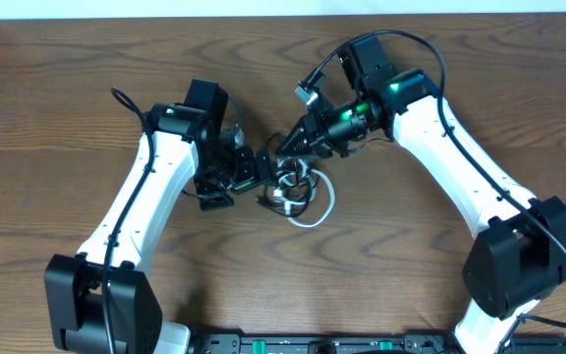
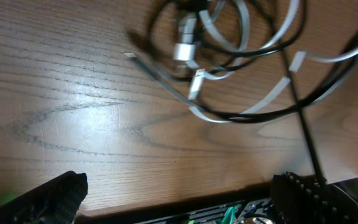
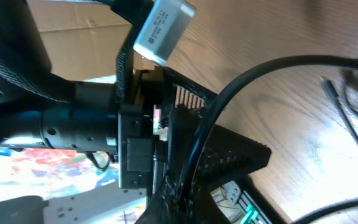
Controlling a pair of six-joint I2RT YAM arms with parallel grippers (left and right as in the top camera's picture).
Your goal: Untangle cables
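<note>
Knotted white and black cables (image 1: 301, 197) hang above the counter (image 1: 67, 98); your left jaws gape just short of them, right jaws closed on them; tugging one strand could cinch the knot tighter.

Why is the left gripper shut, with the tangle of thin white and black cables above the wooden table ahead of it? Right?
No. The left gripper is open, jaws spread wide in the left wrist view. The tangle of thin white and black cables hangs above the wooden table ahead.

cables (image 1: 301, 202) hang above the table (image 1: 67, 88) (just right of left hand (image 1: 247, 183)).
</note>
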